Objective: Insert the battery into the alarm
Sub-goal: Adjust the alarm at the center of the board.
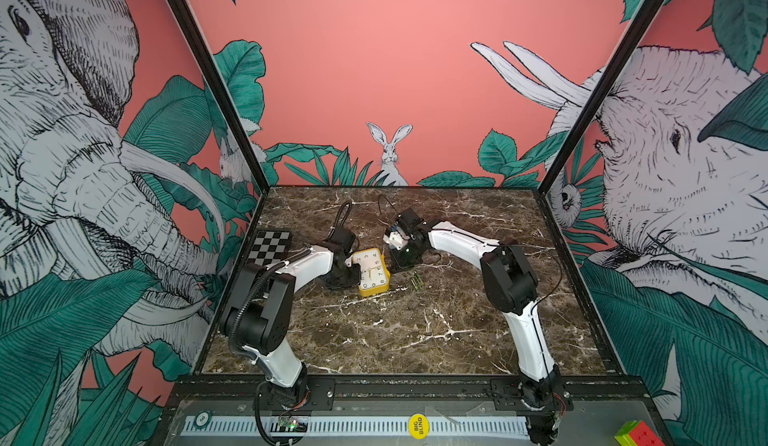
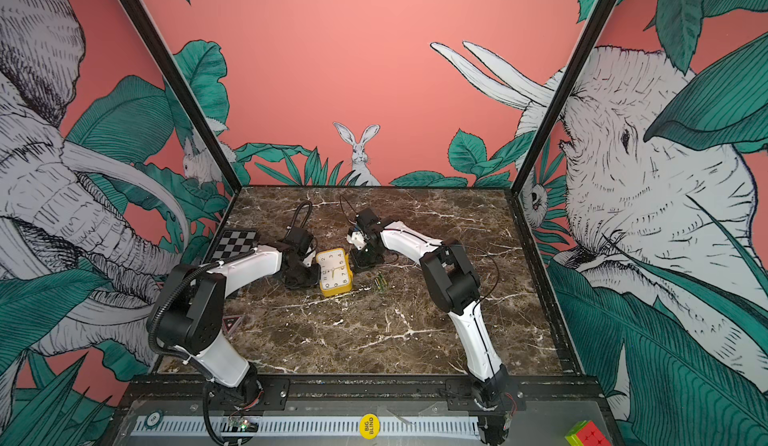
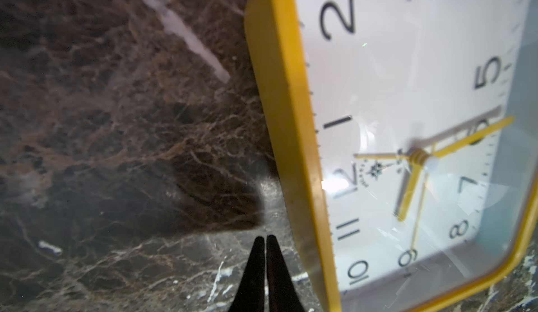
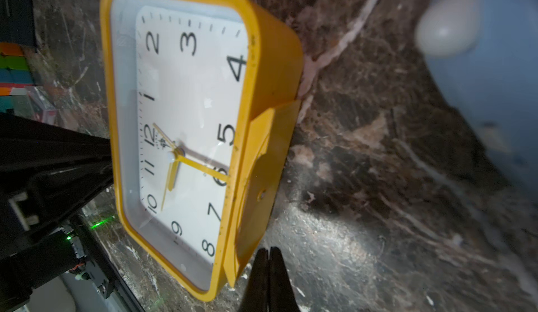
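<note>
Though clenched and empty, left gripper (image 3: 265, 239) and right gripper (image 4: 269, 252) beside the alarm (image 1: 373, 272)

The alarm (image 1: 374, 272) lies face up near the middle of the surface (image 1: 415, 340). The left gripper (image 3: 265, 239) is just to the alarm's left, low beside its edge. The right gripper (image 4: 269, 251) is just behind the alarm and to its right. The batteries (image 1: 417, 282) lie on the surface near the alarm's right side, apart from it. The checkerboard (image 1: 269, 247) lies well to the alarm's left, at the surface's edge. The cube (image 1: 633, 435) sits far to the alarm's front right, off the surface.
</note>
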You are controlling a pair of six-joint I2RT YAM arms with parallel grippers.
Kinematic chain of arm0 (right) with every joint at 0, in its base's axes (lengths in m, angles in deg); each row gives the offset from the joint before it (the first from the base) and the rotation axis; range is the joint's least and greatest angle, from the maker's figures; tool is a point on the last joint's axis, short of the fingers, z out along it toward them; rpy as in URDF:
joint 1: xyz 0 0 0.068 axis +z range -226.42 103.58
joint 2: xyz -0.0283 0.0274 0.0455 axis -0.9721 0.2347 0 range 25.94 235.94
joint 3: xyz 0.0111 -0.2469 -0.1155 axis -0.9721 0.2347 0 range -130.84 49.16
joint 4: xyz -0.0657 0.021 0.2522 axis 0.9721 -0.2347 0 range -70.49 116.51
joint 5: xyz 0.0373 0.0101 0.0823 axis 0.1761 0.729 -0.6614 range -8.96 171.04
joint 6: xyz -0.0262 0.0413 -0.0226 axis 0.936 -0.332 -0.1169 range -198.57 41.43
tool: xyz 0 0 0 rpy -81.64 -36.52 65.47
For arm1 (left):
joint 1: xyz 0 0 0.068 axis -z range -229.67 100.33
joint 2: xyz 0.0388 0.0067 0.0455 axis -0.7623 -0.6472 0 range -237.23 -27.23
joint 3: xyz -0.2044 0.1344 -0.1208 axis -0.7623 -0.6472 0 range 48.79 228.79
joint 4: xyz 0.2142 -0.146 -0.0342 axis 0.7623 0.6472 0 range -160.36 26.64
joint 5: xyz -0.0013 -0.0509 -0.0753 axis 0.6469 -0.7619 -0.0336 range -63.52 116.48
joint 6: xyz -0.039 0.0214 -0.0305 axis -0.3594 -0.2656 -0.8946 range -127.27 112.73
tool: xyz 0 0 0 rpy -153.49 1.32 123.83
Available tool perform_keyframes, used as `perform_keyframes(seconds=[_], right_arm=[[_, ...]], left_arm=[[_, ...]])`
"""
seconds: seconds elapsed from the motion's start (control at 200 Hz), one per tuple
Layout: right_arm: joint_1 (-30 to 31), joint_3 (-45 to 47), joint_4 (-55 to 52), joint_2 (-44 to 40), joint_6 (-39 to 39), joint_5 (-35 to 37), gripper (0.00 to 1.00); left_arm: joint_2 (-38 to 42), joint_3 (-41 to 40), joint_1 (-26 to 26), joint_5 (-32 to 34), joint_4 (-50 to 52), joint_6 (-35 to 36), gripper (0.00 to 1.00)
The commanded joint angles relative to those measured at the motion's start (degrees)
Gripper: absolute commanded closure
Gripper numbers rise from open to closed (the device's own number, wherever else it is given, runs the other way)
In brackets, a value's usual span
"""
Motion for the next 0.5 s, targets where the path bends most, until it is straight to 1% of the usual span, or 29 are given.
perform_keyframes(seconds=[0.0,0.085,0.175,0.36,0.495], right_arm=[[0.6,0.3,1.5,-0.5,-1.1,-5.2,1.00],[1.0,2.1,4.7,-1.4,-2.9,-7.0,1.00],[1.1,1.2,3.1,-0.8,-2.6,-7.0,1.00],[1.1,1.7,3.2,-1.6,-3.6,-8.0,1.00],[1.2,4.1,6.5,-3.4,-7.2,-10.0,1.00]], left_arm=[[-0.6,1.0,0.3,-0.9,0.9,-0.3,0.92],[-1.2,1.0,0.2,-1.5,1.0,-0.3,0.92],[-1.4,0.8,0.3,-1.7,0.9,-0.2,0.92],[-2.0,0.4,0.3,-2.5,0.4,-0.7,0.92],[-2.4,0.3,0.3,-3.4,0.1,-1.0,0.92]])
